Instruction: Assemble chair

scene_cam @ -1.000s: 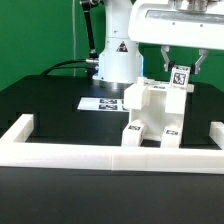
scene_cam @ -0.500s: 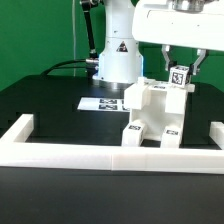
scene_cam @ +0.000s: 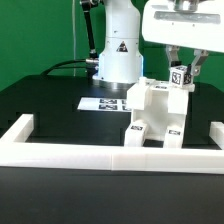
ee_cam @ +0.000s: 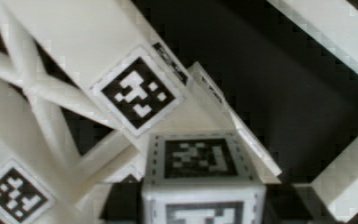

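Observation:
The partly built chair (scene_cam: 150, 108) stands near the front rail, a chunky white structure with square tags on its feet. My gripper (scene_cam: 182, 70) hangs over its upper corner on the exterior view's right, shut on a small white tagged chair part (scene_cam: 180, 76) that sits at the top of the structure. In the wrist view the held tagged part (ee_cam: 201, 190) fills the space between my jaws. Beyond it run slanted white chair bars, one bearing a tag (ee_cam: 137, 90). Whether the part is seated in the structure is hidden.
The marker board (scene_cam: 100, 102) lies flat behind the chair on the black table. A long white border rail (scene_cam: 100, 158) runs along the front, with side pieces at both ends. The robot's white base (scene_cam: 117, 55) stands at the back.
The hand's body has turned in place. The held part has turned too, and the chair has shifted slightly to the exterior view's right.

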You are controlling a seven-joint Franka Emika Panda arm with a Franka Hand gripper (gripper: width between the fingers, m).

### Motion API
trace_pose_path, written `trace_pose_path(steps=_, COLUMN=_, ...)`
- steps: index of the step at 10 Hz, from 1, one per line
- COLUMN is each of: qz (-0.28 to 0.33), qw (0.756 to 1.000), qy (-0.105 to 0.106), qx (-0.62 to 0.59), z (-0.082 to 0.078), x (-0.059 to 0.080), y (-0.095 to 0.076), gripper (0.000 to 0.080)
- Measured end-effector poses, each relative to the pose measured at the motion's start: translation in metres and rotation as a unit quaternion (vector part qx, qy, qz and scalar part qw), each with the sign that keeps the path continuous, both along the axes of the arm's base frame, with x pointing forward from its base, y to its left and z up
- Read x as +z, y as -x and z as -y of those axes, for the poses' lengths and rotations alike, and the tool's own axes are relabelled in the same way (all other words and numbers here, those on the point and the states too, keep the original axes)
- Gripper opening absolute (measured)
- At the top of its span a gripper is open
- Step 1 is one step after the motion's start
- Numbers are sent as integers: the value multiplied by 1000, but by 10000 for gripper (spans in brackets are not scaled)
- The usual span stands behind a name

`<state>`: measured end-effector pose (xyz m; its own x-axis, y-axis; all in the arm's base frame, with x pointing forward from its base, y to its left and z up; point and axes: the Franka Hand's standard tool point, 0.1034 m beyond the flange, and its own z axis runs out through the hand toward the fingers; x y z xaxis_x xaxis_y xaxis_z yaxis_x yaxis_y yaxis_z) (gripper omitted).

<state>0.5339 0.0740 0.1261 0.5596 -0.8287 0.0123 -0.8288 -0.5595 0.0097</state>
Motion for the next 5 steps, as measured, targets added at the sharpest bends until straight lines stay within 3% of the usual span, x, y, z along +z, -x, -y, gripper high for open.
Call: trace_pose_path(steps=5, qz=1, qw=989, qy=-6, qx=-147, z=-4, x=0, y=1, gripper=287)
